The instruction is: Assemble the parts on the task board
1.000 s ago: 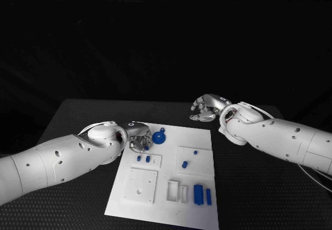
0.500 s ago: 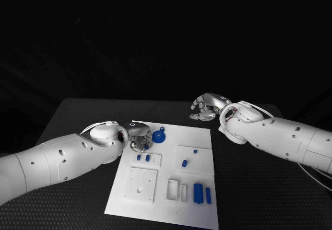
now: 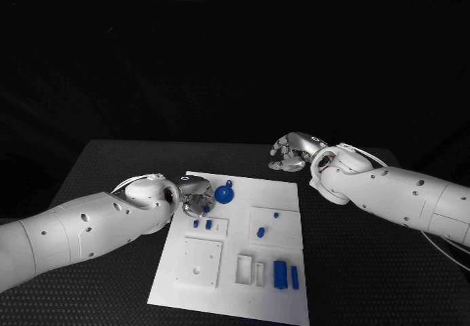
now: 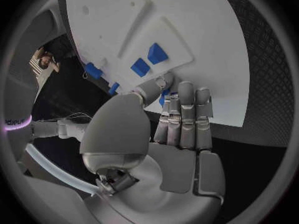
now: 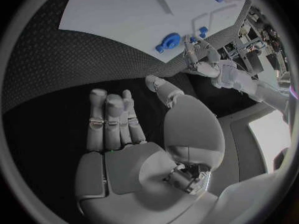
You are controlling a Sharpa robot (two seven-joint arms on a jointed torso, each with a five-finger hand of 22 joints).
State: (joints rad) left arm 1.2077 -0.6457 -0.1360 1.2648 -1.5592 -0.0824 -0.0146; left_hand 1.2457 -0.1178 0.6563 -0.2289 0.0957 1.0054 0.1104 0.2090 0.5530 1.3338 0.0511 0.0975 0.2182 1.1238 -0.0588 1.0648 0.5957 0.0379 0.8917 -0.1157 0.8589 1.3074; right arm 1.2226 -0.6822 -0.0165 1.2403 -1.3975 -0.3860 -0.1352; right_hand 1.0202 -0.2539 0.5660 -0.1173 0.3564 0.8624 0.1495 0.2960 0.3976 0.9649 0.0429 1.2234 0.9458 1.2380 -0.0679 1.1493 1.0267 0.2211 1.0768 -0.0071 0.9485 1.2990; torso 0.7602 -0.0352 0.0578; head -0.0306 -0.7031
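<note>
Looking down from the head view, I see the task board [image 3: 235,244] in the middle of the black table [image 3: 108,163]. My left hand [image 3: 194,191] hangs over the board's ten o'clock corner, just beside the round blue part [image 3: 225,196]. I cannot tell from here if it holds anything. My right hand [image 3: 294,152] waits off the board at one o'clock, fingers curled in, holding nothing.

From the left wrist view, the left hand's fingers [image 4: 187,117] lie pressed together near two small blue blocks [image 4: 148,59]. A bit of blue peeks behind them; I cannot tell if it is pinched.

From the right wrist view, the right hand's fingers [image 5: 112,119] lie side by side over the table.

I think I am letting go of a part. Next I need a slow, careful move away.
</note>
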